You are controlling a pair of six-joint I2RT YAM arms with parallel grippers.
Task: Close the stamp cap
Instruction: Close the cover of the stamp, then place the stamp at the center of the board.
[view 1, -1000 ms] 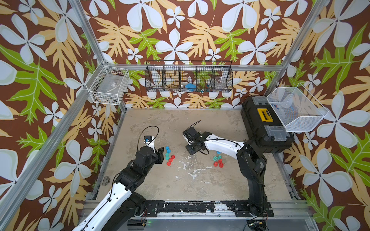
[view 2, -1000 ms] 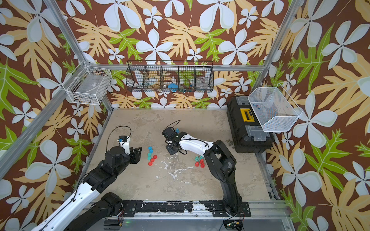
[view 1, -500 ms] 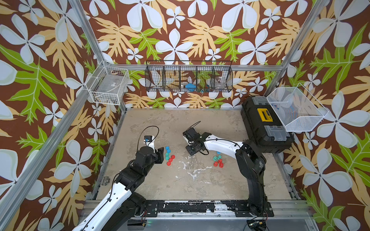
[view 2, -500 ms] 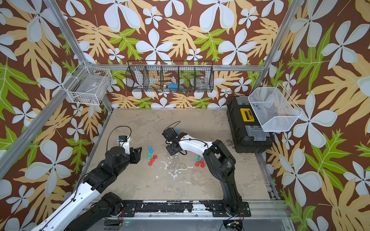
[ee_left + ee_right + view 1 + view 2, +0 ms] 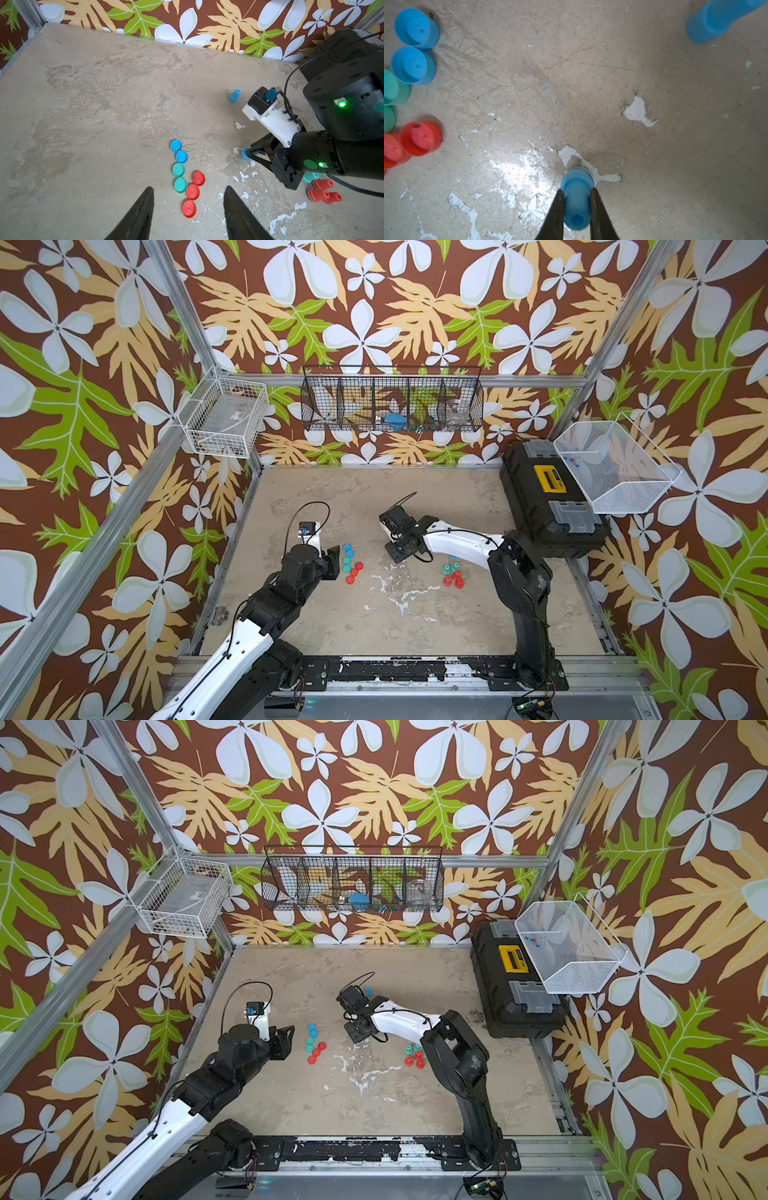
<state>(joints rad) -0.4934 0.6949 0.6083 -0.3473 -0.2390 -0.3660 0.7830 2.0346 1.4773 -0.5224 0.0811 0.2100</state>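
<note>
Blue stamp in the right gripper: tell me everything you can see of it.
The blue stamp is light blue, matte plastic: a narrow neck with a small round hole in its end, widening to a collared base with a ring seam. The right gripper is shut on the neck, one finger on each side. The base points down at the worn table, over a white chipped patch; the left wrist view puts it at the surface, contact unclear.

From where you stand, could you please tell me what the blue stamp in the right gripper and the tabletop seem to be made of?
The blue stamp looks like moulded plastic: uniform colour, smooth, faint sheen. The tabletop seems a coated board, matte beige; chipped patches show white underneath.
</note>
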